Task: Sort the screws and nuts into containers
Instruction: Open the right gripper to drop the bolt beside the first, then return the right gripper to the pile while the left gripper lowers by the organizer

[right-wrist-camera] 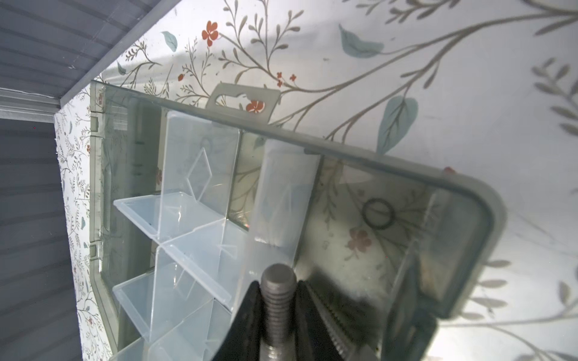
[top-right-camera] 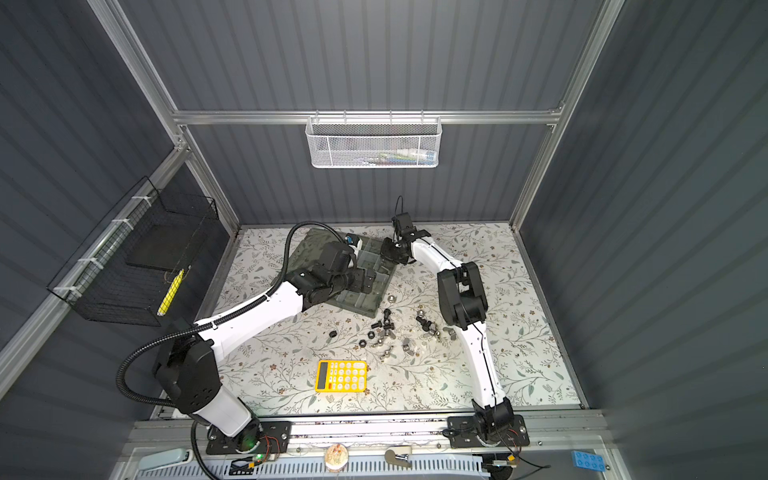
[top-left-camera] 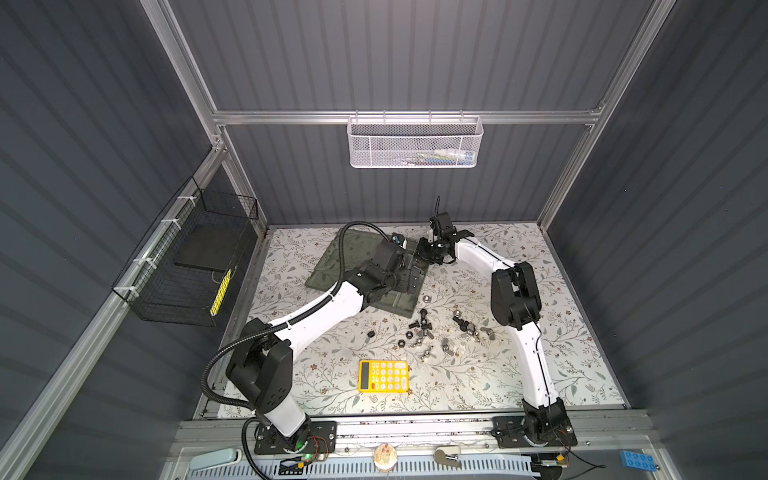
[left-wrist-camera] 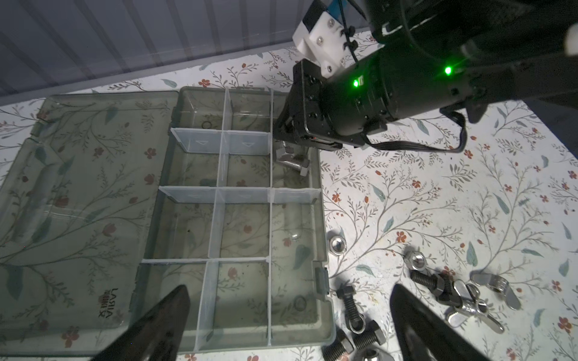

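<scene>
— As the right claw clenches a silver screw over a far compartment of the organiser box, how far along is the sort?
— Barely begun. A second screw lies beneath; most compartments stand empty. Loose screws and nuts litter the counter at the box's 5 o'clock.
— Room?
— The left claw hangs spread wide, empty, over the box's near edge. The lid lies flat at 9 o'clock, the wall close at 12, the calculator at the pile's 7.
</scene>
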`<state>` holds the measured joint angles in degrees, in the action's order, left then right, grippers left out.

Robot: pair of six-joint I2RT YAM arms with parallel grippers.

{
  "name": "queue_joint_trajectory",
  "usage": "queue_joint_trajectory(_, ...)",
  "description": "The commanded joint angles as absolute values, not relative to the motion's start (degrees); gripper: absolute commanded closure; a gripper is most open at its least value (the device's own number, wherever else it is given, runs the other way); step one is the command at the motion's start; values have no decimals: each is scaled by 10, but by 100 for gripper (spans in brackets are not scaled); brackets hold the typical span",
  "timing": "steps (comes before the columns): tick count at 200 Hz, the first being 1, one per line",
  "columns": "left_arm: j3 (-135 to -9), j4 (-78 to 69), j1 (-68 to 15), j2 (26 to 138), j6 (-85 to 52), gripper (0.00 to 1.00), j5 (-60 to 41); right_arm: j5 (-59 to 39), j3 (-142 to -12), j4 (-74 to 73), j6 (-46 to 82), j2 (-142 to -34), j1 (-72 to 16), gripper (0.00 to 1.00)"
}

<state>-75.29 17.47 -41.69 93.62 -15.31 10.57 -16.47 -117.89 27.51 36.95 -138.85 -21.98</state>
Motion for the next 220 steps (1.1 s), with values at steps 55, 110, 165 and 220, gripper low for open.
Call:
queue_joint_trajectory(55,-731,194,-414,897,-184,0,25,-143,-1179,300,346,-1357,-223,65)
queue_joint_trajectory(110,-761,236,-413,911,-197,0,-9,-126,-1115,283,334,-1299,-223,46)
queue_joint_trajectory(165,-756,248,-414,913,-230,0,-35,-111,-1053,276,313,-1229,-224,18)
queue_joint_trajectory(220,-728,248,-413,894,-253,0,-45,-88,-952,271,289,-1124,-227,1)
